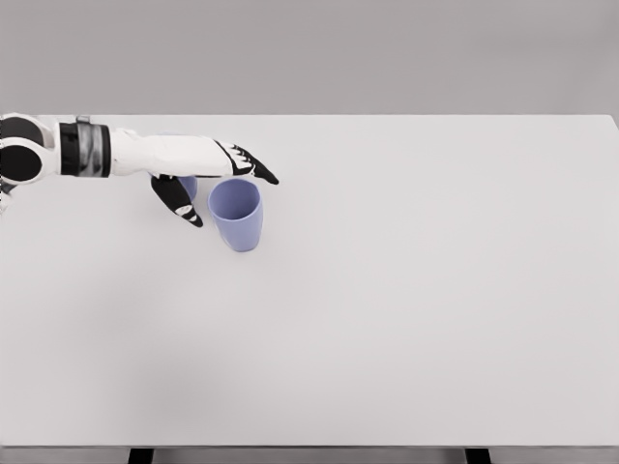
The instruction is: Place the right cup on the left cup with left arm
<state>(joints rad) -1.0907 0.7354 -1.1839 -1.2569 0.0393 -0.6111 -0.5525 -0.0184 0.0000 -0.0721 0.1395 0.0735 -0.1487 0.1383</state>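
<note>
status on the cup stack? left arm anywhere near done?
Done: left hand has reached the cups. In hand: nothing visibly grasped; its fingers look spread beside the right cup, which stands upright on the table. Left: grasp it, lift it, set it on the left cup, mostly hidden behind the hand.

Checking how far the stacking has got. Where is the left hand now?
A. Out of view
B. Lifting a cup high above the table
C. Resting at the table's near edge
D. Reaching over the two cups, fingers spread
D: the left hand stretches over the cups, thumb hanging beside the right cup, which stands upright on the table; the left cup is mostly hidden under the hand.
</note>
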